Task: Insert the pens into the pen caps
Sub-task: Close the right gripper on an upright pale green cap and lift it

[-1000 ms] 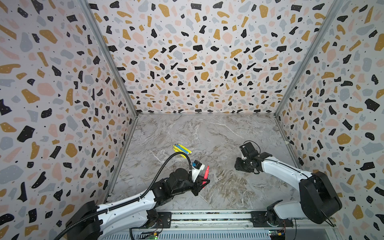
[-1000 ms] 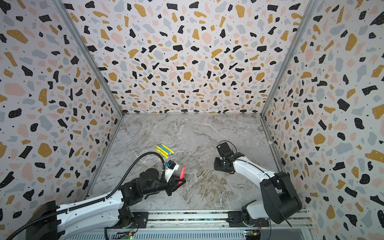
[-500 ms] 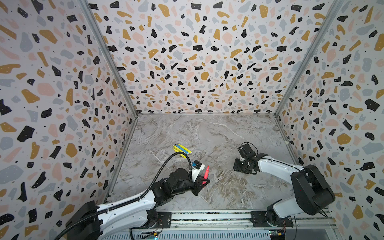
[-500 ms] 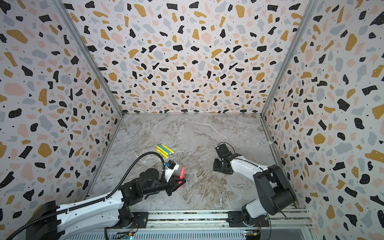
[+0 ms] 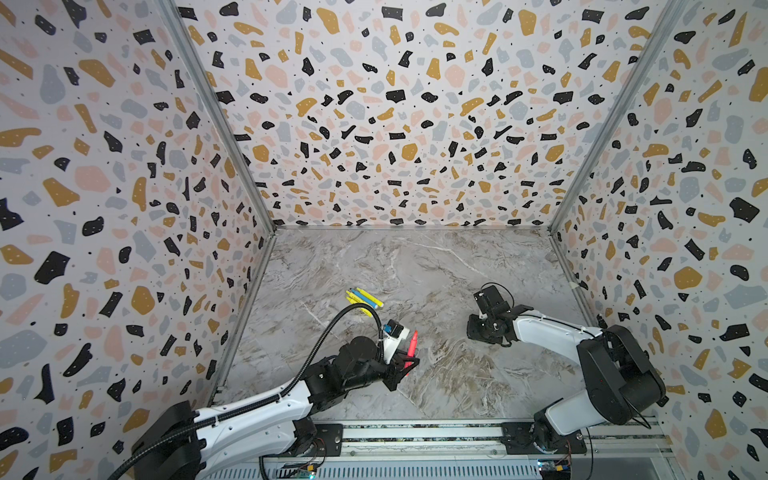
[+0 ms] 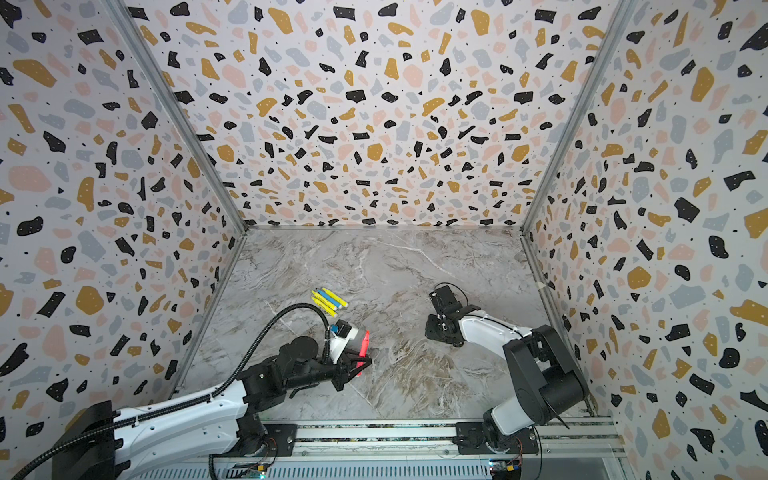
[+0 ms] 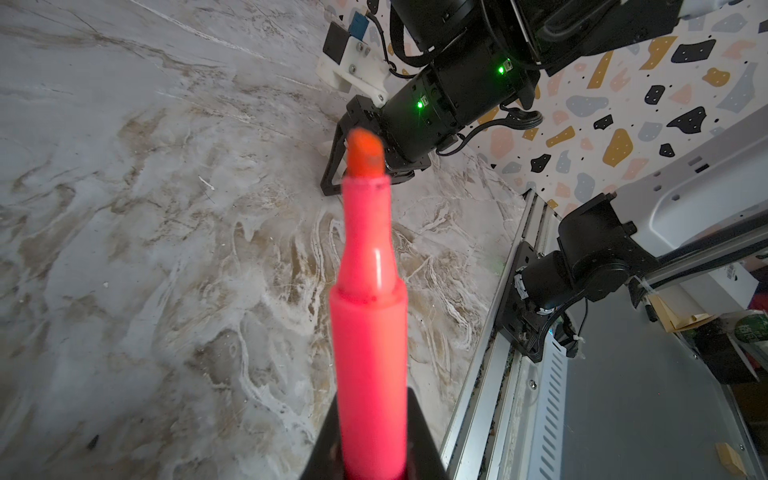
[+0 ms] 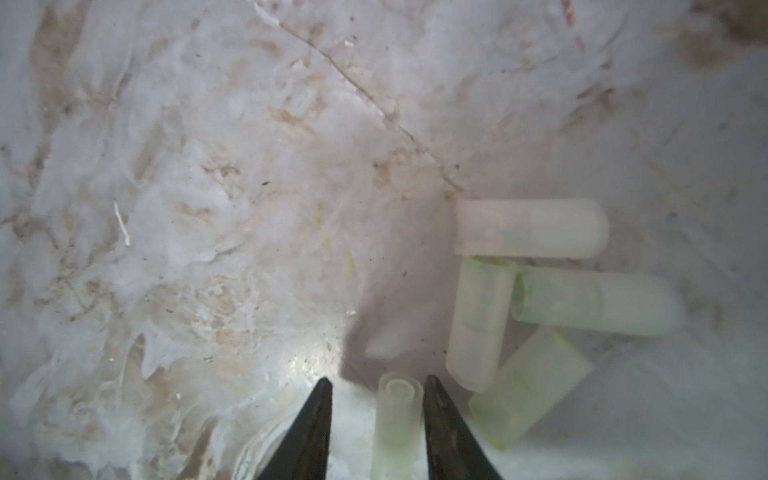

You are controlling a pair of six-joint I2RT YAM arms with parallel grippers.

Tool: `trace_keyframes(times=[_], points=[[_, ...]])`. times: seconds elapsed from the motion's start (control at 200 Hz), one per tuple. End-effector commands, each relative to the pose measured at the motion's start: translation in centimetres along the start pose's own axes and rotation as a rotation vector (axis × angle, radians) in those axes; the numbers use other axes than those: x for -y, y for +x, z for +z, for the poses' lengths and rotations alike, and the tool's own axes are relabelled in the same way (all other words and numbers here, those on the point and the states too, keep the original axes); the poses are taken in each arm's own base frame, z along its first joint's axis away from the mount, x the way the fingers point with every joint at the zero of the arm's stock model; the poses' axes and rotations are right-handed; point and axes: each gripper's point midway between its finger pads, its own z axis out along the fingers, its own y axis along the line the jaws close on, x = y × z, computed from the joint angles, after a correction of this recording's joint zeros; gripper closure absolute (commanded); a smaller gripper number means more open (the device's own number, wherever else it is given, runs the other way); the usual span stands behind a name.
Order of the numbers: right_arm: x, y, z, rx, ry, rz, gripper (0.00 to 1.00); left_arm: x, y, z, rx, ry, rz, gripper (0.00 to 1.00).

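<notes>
Nothing is looking capped yet. The left gripper is clamping the bare pink-red pen over the counter's front. The right gripper, jaws half-spread, is straddling a clear cap. Three pens are lying toward the left edge.

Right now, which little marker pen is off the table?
The pink-red marker pen: the left gripper pinches it above the grey marble tabletop, while the yellow and blue pens lie there together.
</notes>
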Motion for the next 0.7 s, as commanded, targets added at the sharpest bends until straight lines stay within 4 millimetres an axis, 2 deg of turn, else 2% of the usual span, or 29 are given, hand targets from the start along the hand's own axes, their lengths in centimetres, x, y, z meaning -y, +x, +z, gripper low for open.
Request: trace_keyframes(times=[0.0, 0.4, 0.526, 0.696], points=[[2.1, 1.8, 0.1, -0.063, 0.132, -0.059, 0.63, 0.7, -1.5, 0.0, 0.050, 0.021, 0.014, 1.00], [1.7, 2.6, 0.5, -0.096, 0.206, -0.136, 0.70, 0.7, -1.5, -0.3, 0.060, 0.019, 0.011, 1.00], [1.4, 3.3, 0.9, -0.123, 0.200, -0.148, 0.75, 0.7, -1.6, -0.5, 0.062, 0.018, 0.011, 1.00], [0.6, 3.5, 0.4, -0.115, 0.162, -0.149, 0.86, 0.8, -1.6, -0.7, 0.066, 0.019, 0.013, 1.00]])
